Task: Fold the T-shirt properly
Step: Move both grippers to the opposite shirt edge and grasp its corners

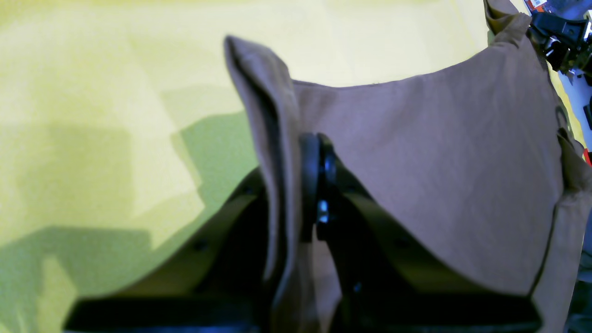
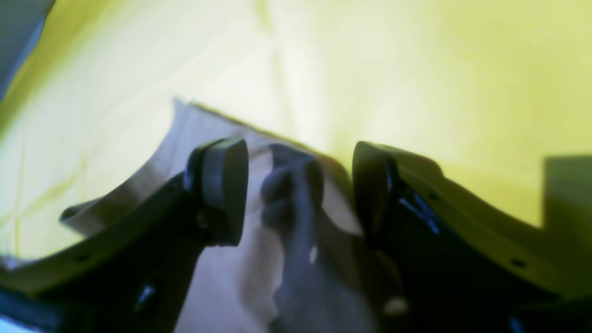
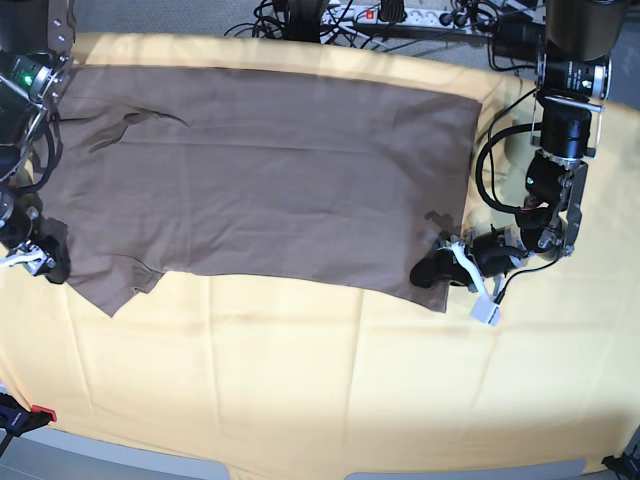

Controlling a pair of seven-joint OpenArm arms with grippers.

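The taupe-brown T-shirt (image 3: 270, 180) lies spread flat across the back half of the yellow cloth (image 3: 300, 380). My left gripper (image 3: 437, 270) is at the shirt's front right corner. In the left wrist view this gripper (image 1: 319, 185) is shut on a raised fold of the T-shirt (image 1: 439, 162). My right gripper (image 3: 45, 265) is at the shirt's front left edge, by the sleeve. In the right wrist view it (image 2: 296, 194) is open, with its jaws standing on either side of a bunched fold of the T-shirt (image 2: 217, 286).
Cables and a power strip (image 3: 400, 15) run along the table's back edge. The arm with the left wrist camera (image 3: 560, 120) stands at the back right. A red and black clamp (image 3: 20, 415) sits at the front left corner. The yellow cloth (image 1: 92, 92) covers the whole table.
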